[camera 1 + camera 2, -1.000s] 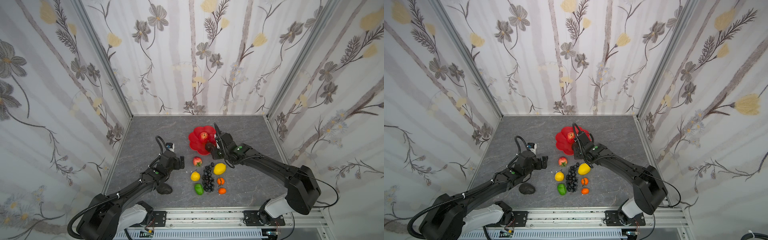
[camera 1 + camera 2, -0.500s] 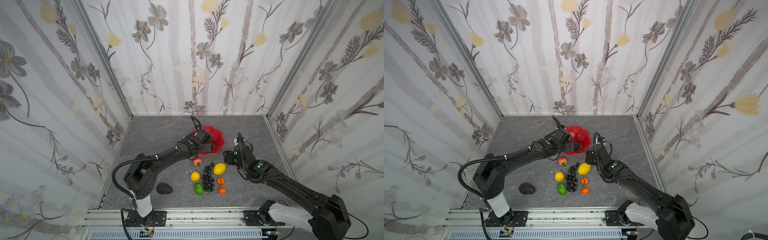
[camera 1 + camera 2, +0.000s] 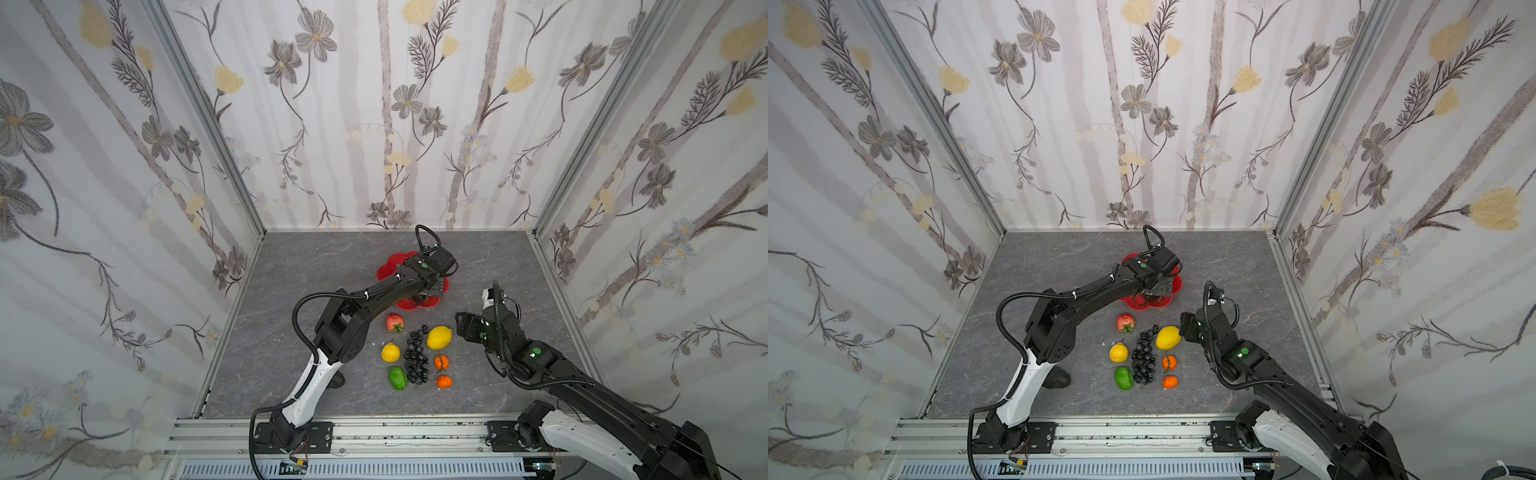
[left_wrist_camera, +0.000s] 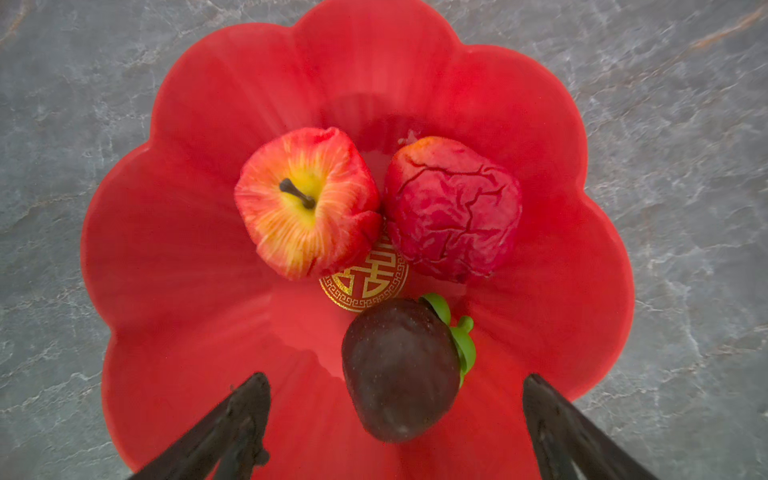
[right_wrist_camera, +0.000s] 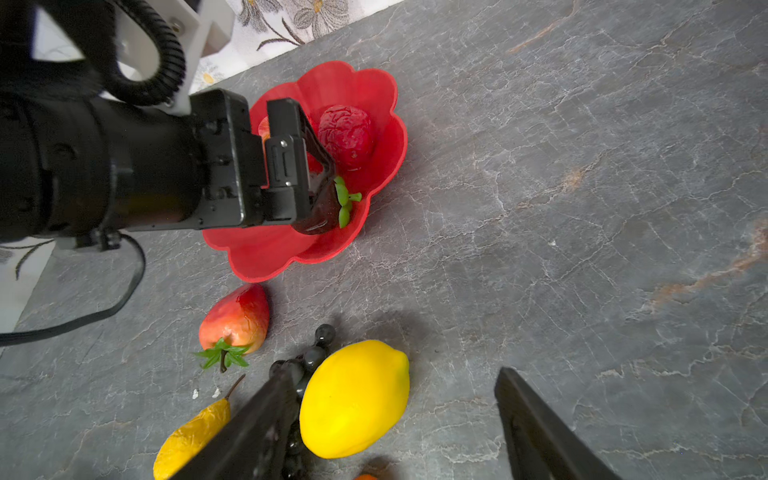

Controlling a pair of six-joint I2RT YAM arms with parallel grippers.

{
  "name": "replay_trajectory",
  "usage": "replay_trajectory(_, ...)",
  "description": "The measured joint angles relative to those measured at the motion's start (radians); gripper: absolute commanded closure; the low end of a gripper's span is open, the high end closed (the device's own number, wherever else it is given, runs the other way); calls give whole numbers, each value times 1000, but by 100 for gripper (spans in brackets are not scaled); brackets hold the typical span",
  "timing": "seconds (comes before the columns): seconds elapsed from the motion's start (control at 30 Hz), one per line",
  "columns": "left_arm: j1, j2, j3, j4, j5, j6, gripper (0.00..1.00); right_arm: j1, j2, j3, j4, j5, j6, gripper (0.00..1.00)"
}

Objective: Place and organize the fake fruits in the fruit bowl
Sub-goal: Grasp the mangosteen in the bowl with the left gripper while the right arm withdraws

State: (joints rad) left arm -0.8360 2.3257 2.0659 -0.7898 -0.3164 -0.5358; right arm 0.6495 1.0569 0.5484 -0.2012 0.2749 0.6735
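Observation:
The red scalloped fruit bowl (image 4: 166,249) (image 3: 388,266) (image 3: 1177,284) (image 5: 266,253) holds a red-yellow apple (image 4: 307,208), a wrinkled red fruit (image 4: 453,208) (image 5: 345,133) and a dark fruit with green leaves (image 4: 399,370) (image 5: 328,208). My left gripper (image 4: 392,382) (image 3: 424,297) (image 3: 1152,296) hangs open over the bowl; the dark fruit lies between its fingers, untouched. My right gripper (image 5: 395,376) (image 3: 459,328) (image 3: 1185,328) is open, low beside the lemon (image 5: 353,399) (image 3: 439,337), which lies to its left.
On the grey table in front of the bowl lie a red peach-like fruit (image 3: 395,323), a yellow pear (image 3: 390,352), a black grape bunch (image 3: 417,361), a green fruit (image 3: 397,377) and two oranges (image 3: 441,362). A dark lump (image 3: 337,380) shows behind the left arm.
The left arm swung from the table's front left to over the bowl and its jaws stand off the dark fruit. The right arm drew back from the bowl to the lemon, jaws widening.

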Motion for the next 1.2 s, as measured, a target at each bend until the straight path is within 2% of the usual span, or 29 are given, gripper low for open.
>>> replay_trajectory(0.5, 0, 138, 134, -84, 15, -22, 25, -5, -35, -55, 47, -7, 3, 16)
replay_trajectory(0.73, 1, 145, 135, -92, 22, -27, 37, -5, -25, -55, 66, -14, 3, 16)
replay_trajectory(0.9, 5, 97, 55, -57, 32, -34, 40, -6, -7, -48, 68, -23, 3, 15)
replay_trajectory(1.2, 31, -91, -227, 138, 100, -64, 41, -6, 27, -19, 69, -46, 3, 15)
